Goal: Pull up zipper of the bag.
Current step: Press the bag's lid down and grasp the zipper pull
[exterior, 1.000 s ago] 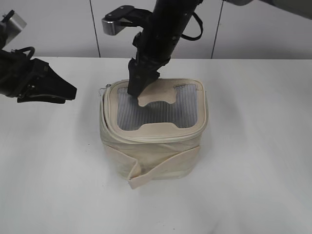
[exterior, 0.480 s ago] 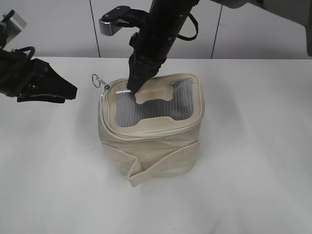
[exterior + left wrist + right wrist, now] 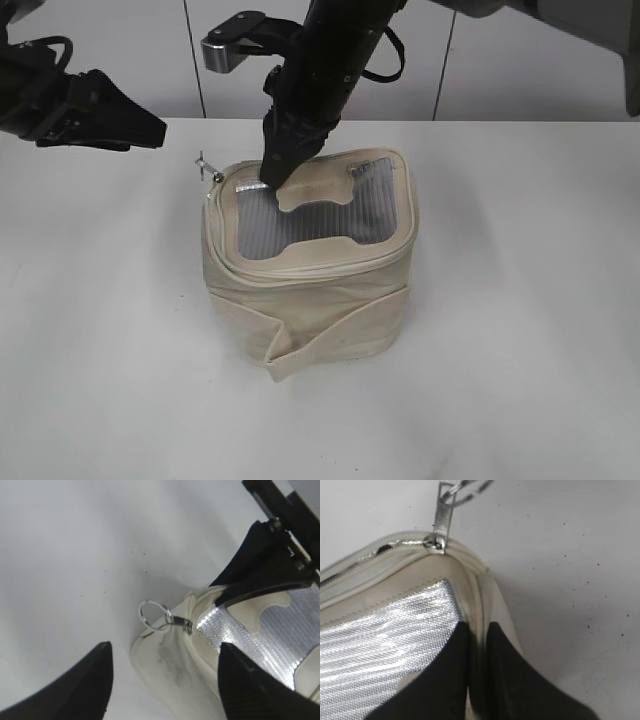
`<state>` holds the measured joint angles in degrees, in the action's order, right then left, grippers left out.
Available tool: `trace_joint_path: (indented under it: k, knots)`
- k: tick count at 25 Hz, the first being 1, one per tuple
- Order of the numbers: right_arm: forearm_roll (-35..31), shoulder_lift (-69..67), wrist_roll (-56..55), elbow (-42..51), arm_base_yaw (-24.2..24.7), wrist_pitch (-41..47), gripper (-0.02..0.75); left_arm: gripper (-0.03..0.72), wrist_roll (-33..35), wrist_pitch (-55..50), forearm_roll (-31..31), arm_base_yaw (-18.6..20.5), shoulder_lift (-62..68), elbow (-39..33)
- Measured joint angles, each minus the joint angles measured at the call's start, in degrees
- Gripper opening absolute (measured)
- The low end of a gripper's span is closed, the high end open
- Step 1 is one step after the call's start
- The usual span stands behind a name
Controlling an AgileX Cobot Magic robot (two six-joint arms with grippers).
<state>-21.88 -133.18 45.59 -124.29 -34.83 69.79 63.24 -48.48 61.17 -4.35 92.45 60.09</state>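
Observation:
The cream boxy bag [image 3: 320, 310] stands mid-table, its lid showing the grey ribbed panel and bone patch. Its zipper track [image 3: 300, 271] runs round the lid rim. The silver pull [image 3: 212, 171] with its ring sticks out at the far left corner; it also shows in the left wrist view [image 3: 180, 624] and the right wrist view [image 3: 441, 516]. My right gripper [image 3: 273, 181] reaches down from the back and is shut on the lid rim [image 3: 475, 630] just right of the pull. My left gripper [image 3: 152, 128] is open and empty, hovering left of the bag, its fingers [image 3: 165, 652] apart, with the pull ahead of them.
The white table [image 3: 520, 300] lies all round the bag. A cream strap band [image 3: 330, 345] wraps the bag's body with a loose flap at the front. A grey panelled wall [image 3: 120, 60] stands behind the table.
My left gripper has risen and moved back toward the bag's far left corner. The right gripper shifted the lid slightly left; the pull and ring now stick out at that corner.

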Motion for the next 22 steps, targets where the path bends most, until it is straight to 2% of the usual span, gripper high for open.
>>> trace_joint_path:
  k: [3, 7, 11, 15, 22]
  knots:
    - [0.00, -0.07, 0.00, 0.00, 0.00, 0.00, 0.075, 0.502, 1.79, -4.56, -3.18, 0.00, 3.28, 3.75]
    - [0.00, -0.07, 0.00, 0.00, 0.00, 0.00, 0.075, 0.498, 2.13, -7.26, -10.57, 0.00, 4.80, 7.74]
    - [0.00, -0.07, 0.06, 0.00, 0.00, 0.00, 0.075, 0.496, -1.93, -8.70, -12.06, -1.23, 4.80, 10.33]
    - [-0.12, -0.07, 0.06, 0.00, 0.00, 0.00, 0.075, 0.496, -4.49, -8.02, -13.48, -4.75, 4.83, 10.83]
    - [-0.12, -0.07, -0.11, 0.00, 0.00, 0.00, 0.075, 0.489, -5.01, -1.11, -29.88, -11.16, 4.83, 10.89]
